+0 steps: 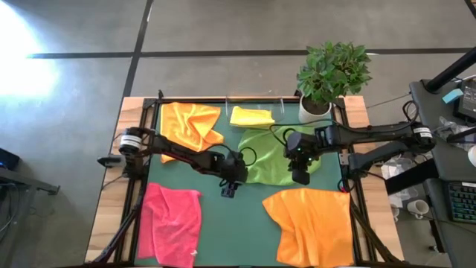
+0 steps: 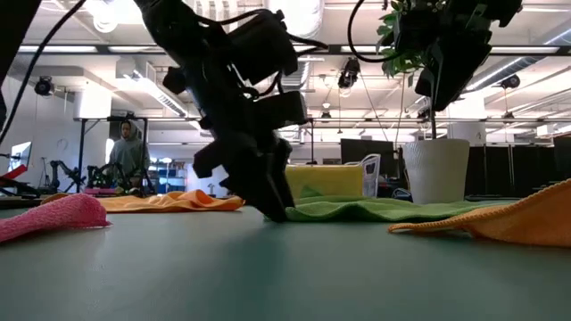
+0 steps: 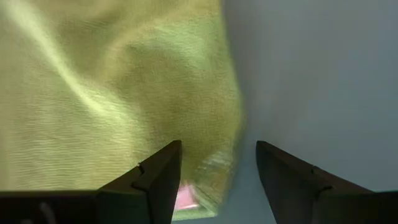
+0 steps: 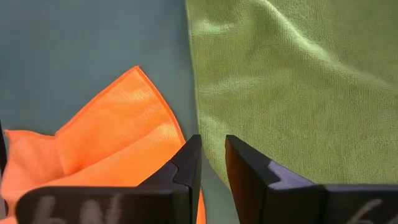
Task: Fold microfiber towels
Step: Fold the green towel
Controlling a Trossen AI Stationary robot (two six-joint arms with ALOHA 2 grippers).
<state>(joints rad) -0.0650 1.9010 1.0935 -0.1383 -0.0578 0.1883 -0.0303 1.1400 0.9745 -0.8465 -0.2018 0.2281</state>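
A lime green towel [image 1: 274, 158] lies crumpled on the green mat [image 1: 245, 223] at the table's middle. My left gripper [image 1: 230, 184] is down at the mat [image 2: 275, 207], open, at the towel's near-left corner [image 3: 211, 186]. One finger [image 3: 158, 177] is over the cloth, the other [image 3: 289, 180] over bare mat. My right gripper [image 1: 300, 176] hangs well above the towel's near right edge [image 4: 205, 124], its fingers almost together and empty. A folded yellow towel [image 1: 251, 116], an orange towel [image 1: 190, 125], a pink towel [image 1: 172, 222] and a second orange towel [image 1: 312, 225] lie around. My left gripper comes at the lime towel's near-left corner [image 3: 214, 168] slanting down from the table's left, with open fingers on either side of it. The towel lies crumpled on the mat. I cannot tell whether the fingers touch the cloth.
A potted plant [image 1: 331, 74] in a white pot stands at the far right corner. A dark frame [image 1: 141, 149] runs round the mat. Bare mat shows between the pink and near orange towels. A person [image 2: 129, 153] stands in the room behind.
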